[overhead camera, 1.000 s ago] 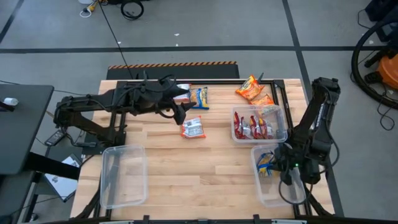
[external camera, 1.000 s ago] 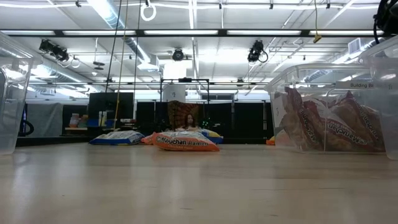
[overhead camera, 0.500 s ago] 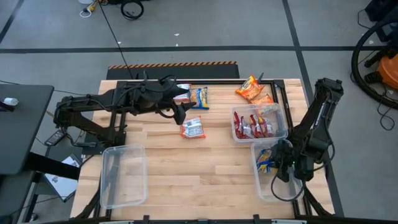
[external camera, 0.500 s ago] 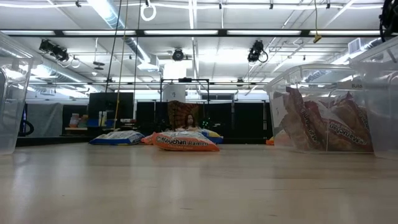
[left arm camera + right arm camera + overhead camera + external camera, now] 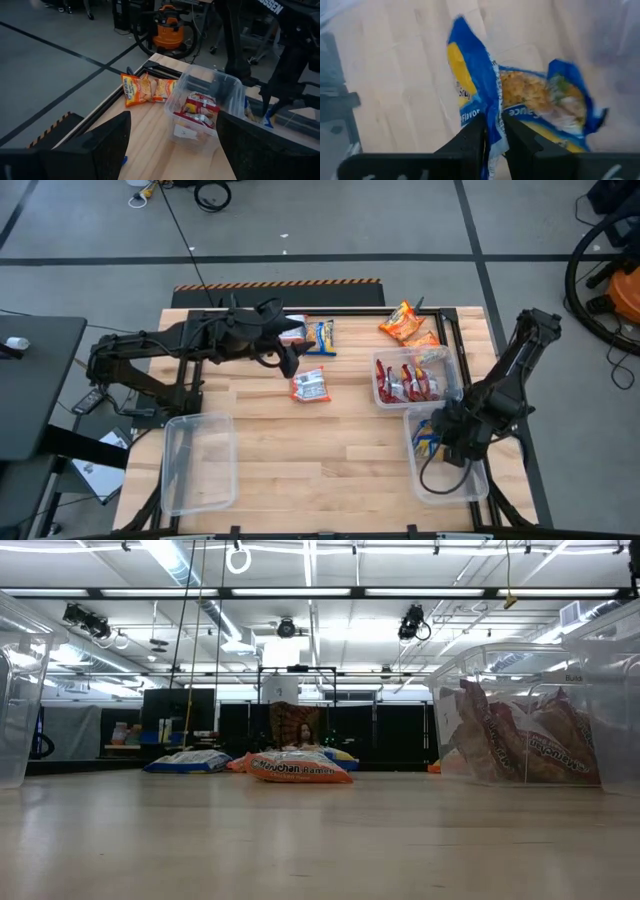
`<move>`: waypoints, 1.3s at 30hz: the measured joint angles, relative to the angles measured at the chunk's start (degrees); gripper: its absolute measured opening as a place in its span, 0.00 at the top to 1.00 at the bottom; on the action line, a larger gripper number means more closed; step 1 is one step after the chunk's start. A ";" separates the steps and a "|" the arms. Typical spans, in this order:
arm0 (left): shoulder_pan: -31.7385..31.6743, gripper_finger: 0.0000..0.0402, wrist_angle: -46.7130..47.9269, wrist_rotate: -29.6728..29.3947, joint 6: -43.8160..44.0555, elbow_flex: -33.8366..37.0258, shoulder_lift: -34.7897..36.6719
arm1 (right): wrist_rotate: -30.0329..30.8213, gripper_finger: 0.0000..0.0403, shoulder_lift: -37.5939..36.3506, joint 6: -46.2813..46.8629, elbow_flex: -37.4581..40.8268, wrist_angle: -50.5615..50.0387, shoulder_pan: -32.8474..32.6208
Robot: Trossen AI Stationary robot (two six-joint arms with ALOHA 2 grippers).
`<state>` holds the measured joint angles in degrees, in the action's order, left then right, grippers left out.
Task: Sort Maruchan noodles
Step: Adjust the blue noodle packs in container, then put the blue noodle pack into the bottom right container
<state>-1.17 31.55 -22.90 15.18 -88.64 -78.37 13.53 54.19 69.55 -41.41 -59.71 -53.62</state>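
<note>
Pinching the edge of a blue packet (image 5: 485,107) between its narrow fingers, the right gripper (image 5: 443,442) is seen inside the near right bin (image 5: 445,488). Red packets (image 5: 405,383) are kept in the bin (image 5: 452,376) behind it. The left gripper (image 5: 290,365) is held open high above the table. Orange packets (image 5: 408,325) lie far right.

The red-and-white packet (image 5: 299,768) reads "Maruchan Ramen" — the blue-and-yellow packet (image 5: 485,90) shows "Soup" and "Flavor".

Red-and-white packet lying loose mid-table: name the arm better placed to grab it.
Left. Its open left gripper hovers well above the table; the right gripper is busy in a bin, pinching a blue-and-yellow packet.
</note>
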 joint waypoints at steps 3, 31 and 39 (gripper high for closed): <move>0.02 0.27 0.00 0.00 0.00 0.00 0.00 | -0.22 0.93 0.62 -3.21 -2.97 -4.36 2.32; 2.82 0.27 1.32 1.15 2.02 0.00 -0.01 | -3.04 0.82 0.97 -18.19 -6.02 -8.67 8.53; -0.32 0.27 3.42 1.27 9.46 0.04 -4.36 | 0.36 0.82 0.90 -18.40 -17.03 -18.43 8.63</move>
<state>-1.49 34.97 -21.62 24.64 -88.60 -82.73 13.89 55.09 51.15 -58.44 -78.14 -44.99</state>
